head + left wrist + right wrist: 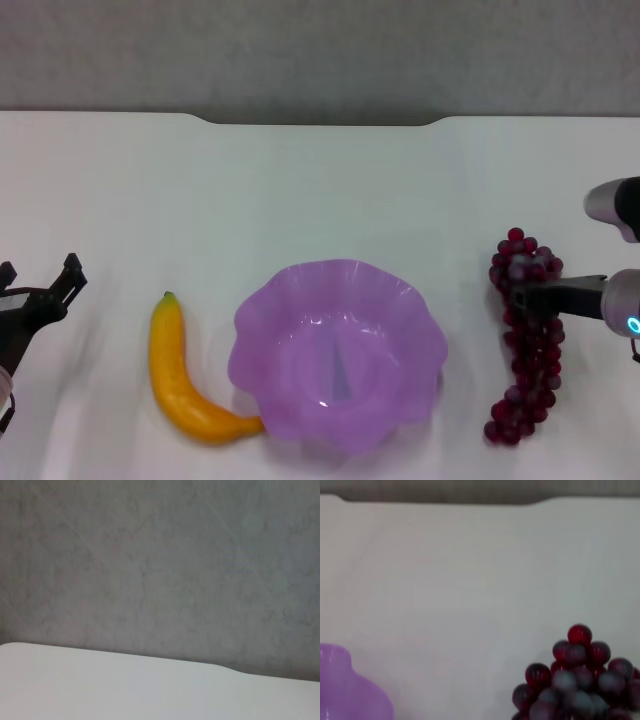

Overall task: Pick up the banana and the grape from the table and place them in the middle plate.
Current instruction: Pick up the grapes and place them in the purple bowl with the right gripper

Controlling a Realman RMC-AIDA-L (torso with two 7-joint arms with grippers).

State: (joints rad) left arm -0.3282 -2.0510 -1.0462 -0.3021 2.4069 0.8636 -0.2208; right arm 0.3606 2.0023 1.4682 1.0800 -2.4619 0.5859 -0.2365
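Note:
The banana (185, 378) lies on the white table left of the middle plate (300, 300), and its lower end touches the plate's rim. The plate, translucent purple with a wavy rim (350, 690), is empty. The grape (527, 385) lies in a long bunch to the plate's right, and its top shows close up in the right wrist view (575, 680). My right gripper (532, 296) reaches in from the right edge and sits over the upper half of the bunch. My left gripper (40, 275) hovers open and empty at the far left, well apart from the banana.
The white table (320, 190) ends at a far edge against a grey wall (160, 570). Nothing else stands on it.

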